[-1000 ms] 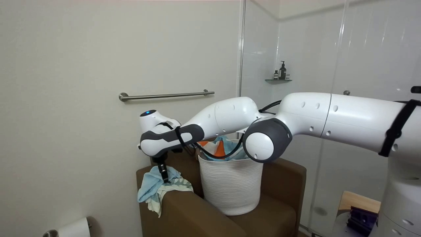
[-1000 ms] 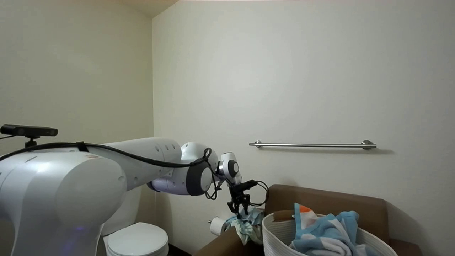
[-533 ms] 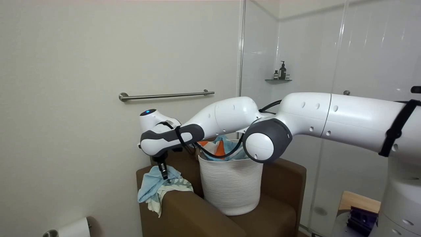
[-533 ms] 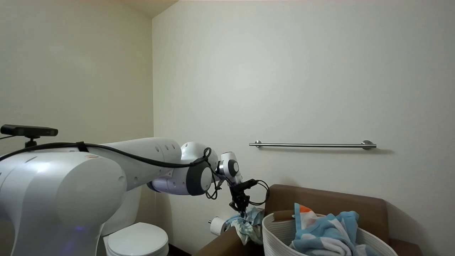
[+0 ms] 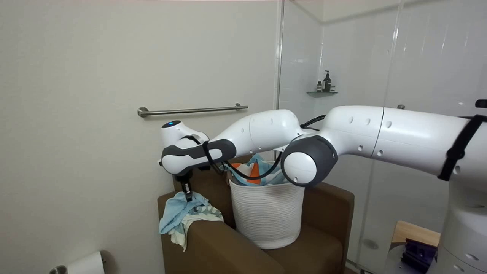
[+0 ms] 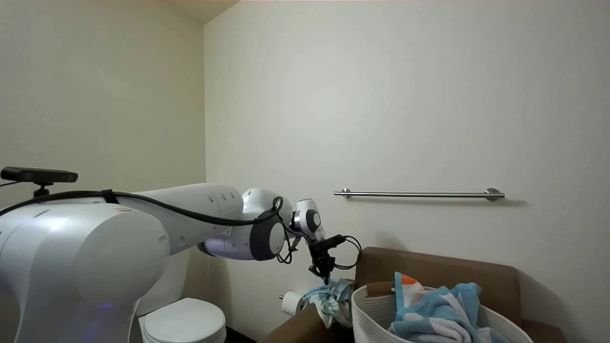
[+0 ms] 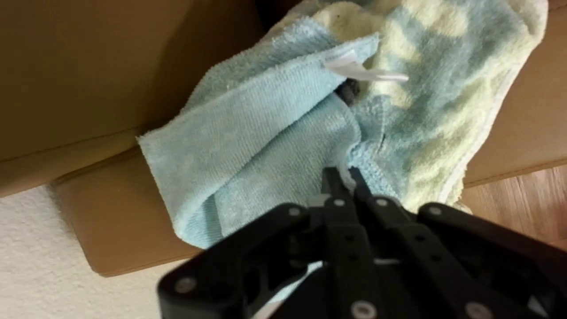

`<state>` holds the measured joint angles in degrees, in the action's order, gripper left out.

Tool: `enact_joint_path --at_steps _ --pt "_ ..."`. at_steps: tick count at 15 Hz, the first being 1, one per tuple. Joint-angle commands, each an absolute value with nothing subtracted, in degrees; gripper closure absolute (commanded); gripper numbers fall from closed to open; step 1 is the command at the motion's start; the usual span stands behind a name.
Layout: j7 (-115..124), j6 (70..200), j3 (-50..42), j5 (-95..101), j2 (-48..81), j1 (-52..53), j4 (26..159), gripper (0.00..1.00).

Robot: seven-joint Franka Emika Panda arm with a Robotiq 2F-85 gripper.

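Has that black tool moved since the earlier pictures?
Yes, upward: in an exterior view, the tool is now higher, nearer the level of the metal wall bar.

light-blue cloth (image 7: 248, 128) | crumpled | part pinched in claw (image 7: 344, 173) | draped over brown armrest (image 5: 228, 243)

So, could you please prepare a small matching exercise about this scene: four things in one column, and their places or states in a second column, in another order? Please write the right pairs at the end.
Things
1. pincer
2. light blue cloth
3. white basket
4. metal bar

Places and states
A. standing on the brown seat
B. fixed to the wall
C. draped over the armrest
D. closed, pinching a fold

Right pairs: 1-D, 2-C, 3-A, 4-B
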<state>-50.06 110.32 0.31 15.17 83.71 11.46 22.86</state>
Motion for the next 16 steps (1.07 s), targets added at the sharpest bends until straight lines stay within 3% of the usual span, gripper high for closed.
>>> enact_joint_path --at_steps 1,16 --pt "-53.9 109.1 0.9 15.0 80.4 11.0 23.2 0.97" --pt "-57.4 109.9 1.4 14.7 66.8 9.9 19.6 0.97"
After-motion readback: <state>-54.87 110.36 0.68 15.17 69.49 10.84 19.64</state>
